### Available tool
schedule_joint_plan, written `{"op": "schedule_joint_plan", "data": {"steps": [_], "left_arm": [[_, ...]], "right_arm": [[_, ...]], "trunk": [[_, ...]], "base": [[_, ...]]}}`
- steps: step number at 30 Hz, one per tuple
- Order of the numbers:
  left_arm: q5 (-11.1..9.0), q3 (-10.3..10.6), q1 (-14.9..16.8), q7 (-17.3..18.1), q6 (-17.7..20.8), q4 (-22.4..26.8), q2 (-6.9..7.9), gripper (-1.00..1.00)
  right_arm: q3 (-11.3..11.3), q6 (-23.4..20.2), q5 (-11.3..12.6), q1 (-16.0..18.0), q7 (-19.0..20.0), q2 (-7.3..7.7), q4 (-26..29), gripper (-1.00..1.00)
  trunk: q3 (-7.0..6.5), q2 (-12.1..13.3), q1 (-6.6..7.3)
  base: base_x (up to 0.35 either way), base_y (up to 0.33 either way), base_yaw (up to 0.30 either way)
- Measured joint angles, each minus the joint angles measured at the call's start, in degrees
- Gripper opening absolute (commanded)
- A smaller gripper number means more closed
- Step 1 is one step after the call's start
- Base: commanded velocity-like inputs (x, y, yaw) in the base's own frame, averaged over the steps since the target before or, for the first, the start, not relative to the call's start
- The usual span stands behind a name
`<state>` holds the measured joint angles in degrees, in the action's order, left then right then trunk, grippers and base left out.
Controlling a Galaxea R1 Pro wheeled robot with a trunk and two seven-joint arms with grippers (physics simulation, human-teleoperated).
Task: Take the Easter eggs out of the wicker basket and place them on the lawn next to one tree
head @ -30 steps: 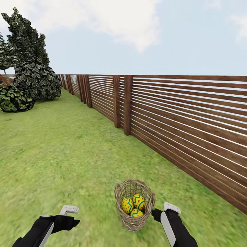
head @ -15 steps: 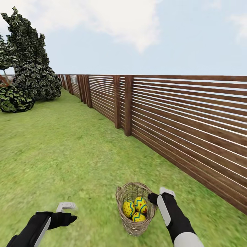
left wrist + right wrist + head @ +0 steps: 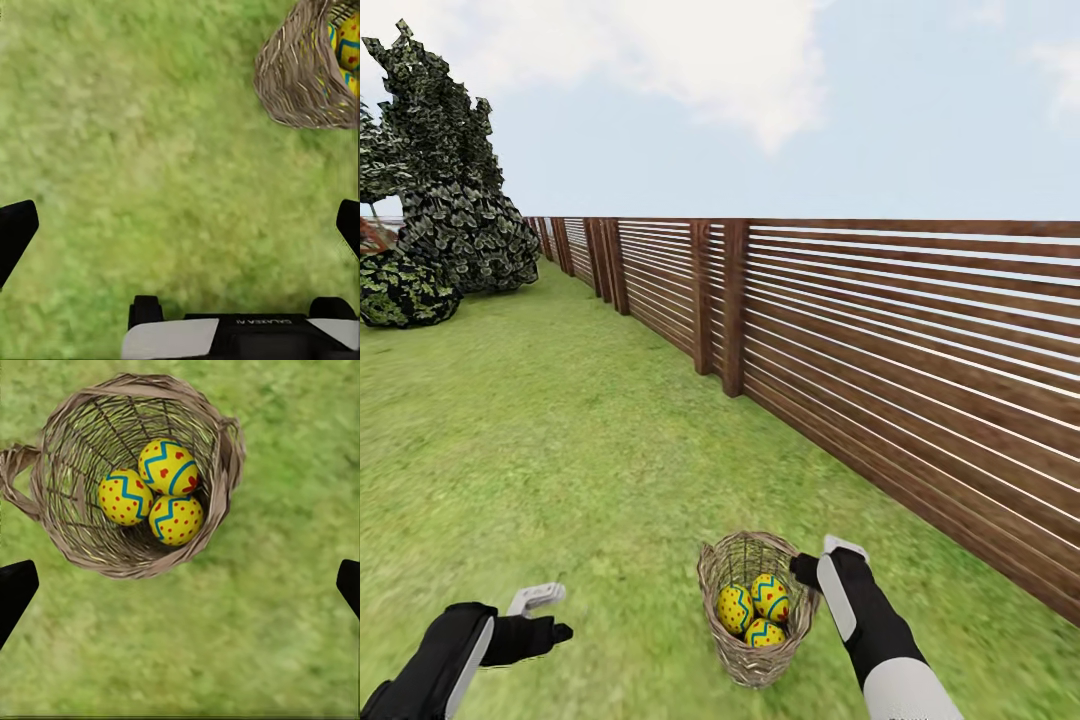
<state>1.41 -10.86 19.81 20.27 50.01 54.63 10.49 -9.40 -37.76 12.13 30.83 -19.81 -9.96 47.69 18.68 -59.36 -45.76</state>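
Note:
The wicker basket [image 3: 752, 655] stands upright on the lawn [image 3: 560, 450] close in front of me. Three yellow Easter eggs [image 3: 735, 607] [image 3: 770, 597] [image 3: 764, 633] lie together at its bottom. In the right wrist view the eggs [image 3: 124, 497] [image 3: 169, 466] [image 3: 177, 519] sit inside the basket [image 3: 90, 547]. My right gripper [image 3: 822, 560] hangs open over the basket's right rim, fingers wide apart [image 3: 180, 585]. My left gripper [image 3: 548, 615] is open above bare grass to the basket's left [image 3: 180, 232]. A tree [image 3: 445, 170] with dark speckled foliage stands far off at the left.
A brown slatted fence [image 3: 880, 370] runs along the right side, close behind the basket. A low dark shrub [image 3: 400, 290] sits beside the tree. Open grass stretches between me and the tree. In the left wrist view the basket [image 3: 307, 75] is off to one side.
My right arm has swung forward from beside the basket to over its right rim. My left arm has moved slightly forward and to the left. The basket and eggs have stayed put.

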Motion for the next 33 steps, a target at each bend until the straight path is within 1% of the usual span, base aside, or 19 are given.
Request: {"op": "schedule_joint_plan", "data": {"steps": [6,9,12,26,33], "left_arm": [[0.07,0.21,0.58,0.01,-0.29,1.86,-0.43,1.00],[0.07,0.17,0.62,0.00,-0.32,3.47,-0.47,1.00],[0.09,0.15,0.62,0.00,-0.35,4.14,-0.46,1.00],[0.09,0.06,0.63,0.00,-0.44,4.73,-0.40,1.00],[0.16,0.11,0.63,-0.05,-0.45,4.73,-0.38,1.00]], "right_arm": [[-0.06,-1.23,0.07,0.23,0.25,0.03,0.15,1.00],[-0.37,-1.50,0.03,0.20,0.42,0.52,0.38,1.00],[-0.52,-1.52,0.02,0.17,0.44,0.69,0.51,1.00],[-0.48,-1.55,-0.05,0.16,0.40,0.77,0.51,1.00],[-0.44,-1.57,-0.02,0.16,0.40,0.66,0.49,1.00]], "trunk": [[0.00,-0.01,0.02],[0.00,0.00,0.01],[0.00,0.00,0.00],[0.00,-0.01,0.01],[0.00,-0.01,0.02]], "base": [[0.117,0.000,0.000],[0.080,0.000,0.000],[0.026,0.000,0.000],[0.102,-0.062,0.000],[0.173,-0.071,0.000]]}}
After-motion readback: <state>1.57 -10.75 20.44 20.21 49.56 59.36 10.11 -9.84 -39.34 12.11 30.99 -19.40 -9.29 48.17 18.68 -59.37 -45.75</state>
